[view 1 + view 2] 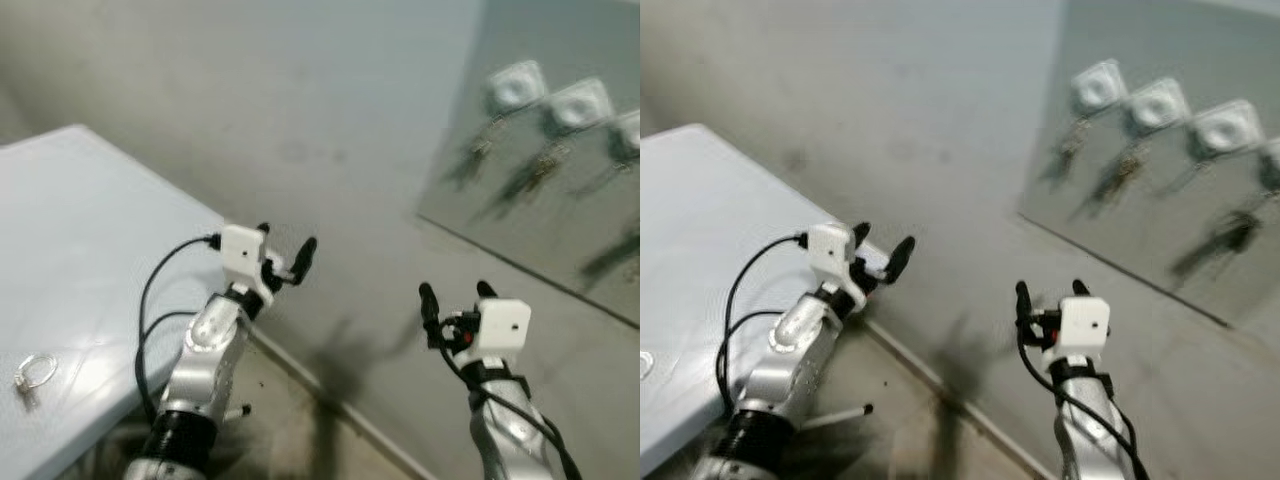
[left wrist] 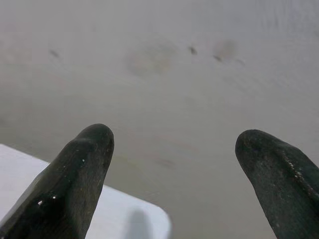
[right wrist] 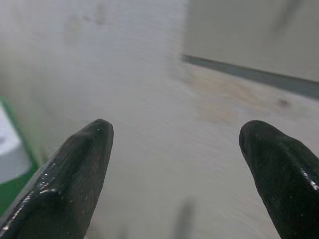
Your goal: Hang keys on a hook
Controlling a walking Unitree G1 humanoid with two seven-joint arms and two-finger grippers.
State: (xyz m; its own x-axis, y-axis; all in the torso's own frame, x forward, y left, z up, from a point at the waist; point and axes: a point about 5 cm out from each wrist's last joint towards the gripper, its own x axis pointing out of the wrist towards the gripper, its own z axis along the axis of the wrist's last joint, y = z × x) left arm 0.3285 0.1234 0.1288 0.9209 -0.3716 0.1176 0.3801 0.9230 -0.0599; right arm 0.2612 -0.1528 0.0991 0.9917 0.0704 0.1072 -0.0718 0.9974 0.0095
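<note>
We stand facing a grey wall [image 1: 300, 110], with a pale bench [image 1: 90, 260] to our left and a board [image 1: 560, 200] mounted on the wall at far right. On the near left part of the bench lies a key ring [image 1: 34, 373], resting flat and well apart from both arms; whether keys hang from it we cannot tell, as it is small and a little blurred. Our left gripper [image 1: 284, 245] is raised just past the bench's far right corner, its jaws released and wide apart, grasping nothing. Its wrist view looks between the two black fingers [image 2: 75, 184] at bare wall and the rounded bench corner. Our right gripper [image 1: 455, 295] is held up to the right, below the board, with jaws likewise spread and empty; its fingertips [image 3: 75, 174] point at the wall and the dark lower edge of the board. Along the top of the board sits a row of white hooks [image 1: 517, 85], blurred, with dark items [image 1: 540, 172] hanging beneath several of them. A black cable [image 1: 150, 300] loops from the left wrist down beside the arm.
</note>
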